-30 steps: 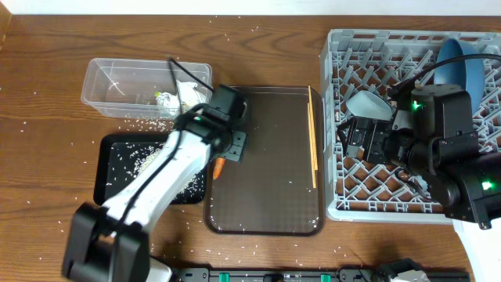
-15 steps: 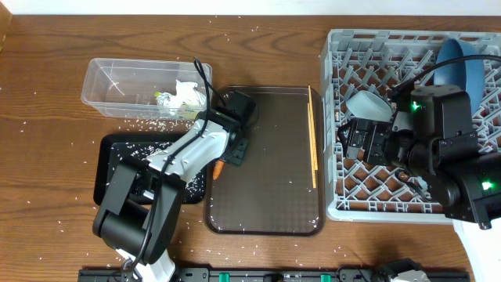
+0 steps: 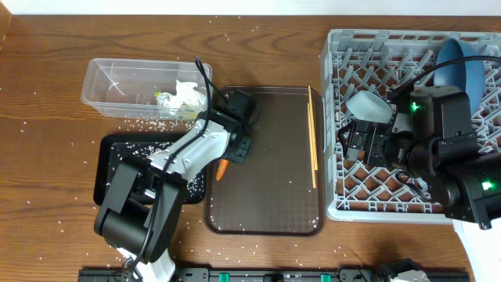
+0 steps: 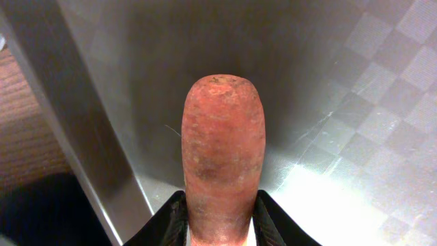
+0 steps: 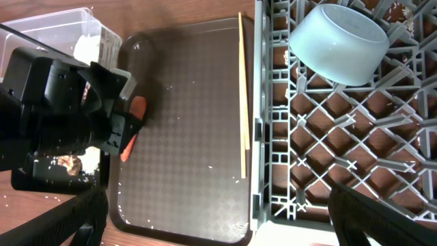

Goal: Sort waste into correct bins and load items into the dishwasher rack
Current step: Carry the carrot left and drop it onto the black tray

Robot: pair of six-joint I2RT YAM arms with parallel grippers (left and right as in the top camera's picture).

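Note:
My left gripper (image 3: 228, 154) is shut on the small orange carrot (image 3: 221, 168) and holds it over the left edge of the dark-brown serving tray (image 3: 266, 196). In the left wrist view the carrot (image 4: 222, 157) sticks out between the black fingers (image 4: 167, 222). My right gripper (image 3: 356, 141) is open and empty above the left part of the grey dishwasher rack (image 3: 344, 200). The white bowl (image 3: 369, 103) and the blue plate (image 3: 462, 66) sit in the rack. The chopsticks (image 3: 313, 137) lie along the serving tray's right edge. The black tray (image 3: 117, 168) holds rice.
The clear tub (image 3: 125, 86) at the back left holds a white tissue (image 3: 188, 94) and a yellow-green wrapper (image 3: 164, 99). Rice grains are scattered over the wooden table (image 3: 47, 125). A brown lump (image 5: 68, 161) shows in the black tray.
My left arm has folded in closer, and the gripper with the carrot has shifted slightly right over the serving tray's edge. The right arm has not moved.

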